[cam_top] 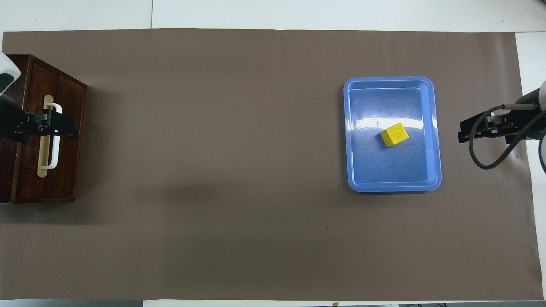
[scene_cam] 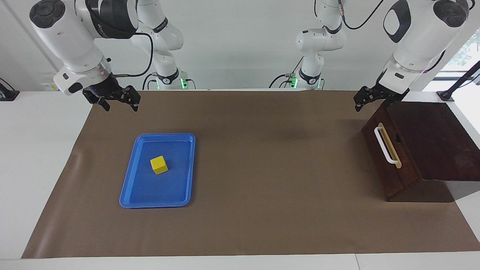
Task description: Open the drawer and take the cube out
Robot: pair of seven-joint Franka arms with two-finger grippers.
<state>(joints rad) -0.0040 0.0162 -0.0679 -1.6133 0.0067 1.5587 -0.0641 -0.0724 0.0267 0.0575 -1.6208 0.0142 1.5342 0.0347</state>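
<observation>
The dark wooden drawer (scene_cam: 390, 157) sits shut in its box at the left arm's end of the table, and its white bar handle (scene_cam: 386, 146) is free. None of its pale interior shows. It also shows in the overhead view (cam_top: 68, 170). The yellow cube (scene_cam: 159, 165) lies in the blue tray (scene_cam: 176, 195), toward the right arm's end; it also shows from overhead (cam_top: 394, 134). My left gripper (scene_cam: 362, 103) hangs in the air over the box's corner nearer the robots, clear of the handle; from overhead (cam_top: 59, 128) it covers the handle. My right gripper (scene_cam: 120, 106) is open and empty, raised over the mat beside the tray.
A brown mat (scene_cam: 262, 168) covers the table between the tray and the box. The white table edge (scene_cam: 37, 168) runs beside the mat. The blue tray (cam_top: 392, 181) holds only the cube.
</observation>
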